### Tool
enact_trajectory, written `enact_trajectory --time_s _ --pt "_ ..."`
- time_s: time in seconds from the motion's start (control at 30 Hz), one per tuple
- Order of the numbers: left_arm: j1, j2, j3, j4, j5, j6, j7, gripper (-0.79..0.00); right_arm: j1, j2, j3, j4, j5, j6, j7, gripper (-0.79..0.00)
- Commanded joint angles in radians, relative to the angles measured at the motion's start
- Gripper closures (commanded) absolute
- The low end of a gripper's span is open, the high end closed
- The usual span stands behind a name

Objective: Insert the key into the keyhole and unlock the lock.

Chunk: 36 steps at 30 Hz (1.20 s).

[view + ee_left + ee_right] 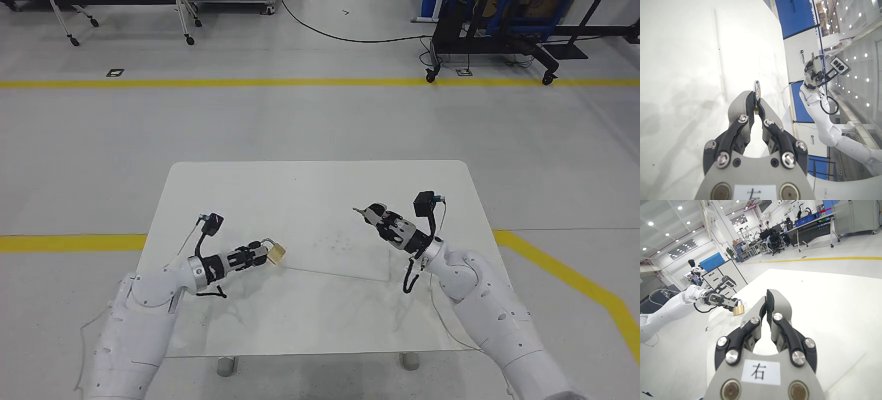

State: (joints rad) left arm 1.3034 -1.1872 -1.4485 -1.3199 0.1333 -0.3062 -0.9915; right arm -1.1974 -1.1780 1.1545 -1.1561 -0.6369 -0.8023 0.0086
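Padlock and key held well apart above the worktop [320, 190]; the risk is a swinging padlock.
The left hand [755, 103] pinches only the shackle of the padlock [738, 310]. Its body hangs past the fingertips, long axis tilted downward, so a push would likely pivot it. The right hand [766, 306] clamps the key [357, 210], tip pointing beyond its fingertips.

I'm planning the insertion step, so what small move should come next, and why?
Probably set the lock in the left gripper down on the table and regrip it, since a hold on the shackle alone lets it pivot; keep the right gripper, shut on the key, about where it is. Both are held over the table with a wide gap between them, and the key tip points roughly the lock's way. I cannot tell where the keyhole faces, so align slowly afterwards.
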Motion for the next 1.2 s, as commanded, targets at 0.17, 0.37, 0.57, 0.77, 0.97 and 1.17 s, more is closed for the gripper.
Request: enact_trajectory --time_s 0.17,0.37,0.57,0.77,0.97,1.17 --pt "0.040 0.009 0.008 -0.075 0.353 -0.036 0.332 0.000 0.000 0.000 0.000 0.000 0.000 0.000 0.000 0.000" --pt "0.108 0.007 0.081 -0.158 0.701 0.022 0.584 0.000 -0.011 -0.003 -0.005 -0.030 -0.009 0.038 0.001 0.000" --pt "0.111 0.005 0.120 -0.156 0.811 0.056 0.644 0.000 -0.007 -0.008 -0.014 -0.029 -0.016 0.057 -0.013 0.000" --pt "0.115 0.006 0.145 -0.157 0.926 0.092 0.666 0.000 -0.002 -0.012 -0.016 -0.016 -0.016 0.053 -0.028 0.000" --pt "0.120 0.007 0.158 -0.173 0.978 0.108 0.659 0.000 0.003 -0.016 -0.018 -0.005 -0.002 0.042 -0.021 0.000" --pt "0.118 0.006 0.172 -0.171 1.010 0.122 0.631 -0.055 0.006 -0.017 -0.015 0.002 0.006 0.034 -0.016 0.000"
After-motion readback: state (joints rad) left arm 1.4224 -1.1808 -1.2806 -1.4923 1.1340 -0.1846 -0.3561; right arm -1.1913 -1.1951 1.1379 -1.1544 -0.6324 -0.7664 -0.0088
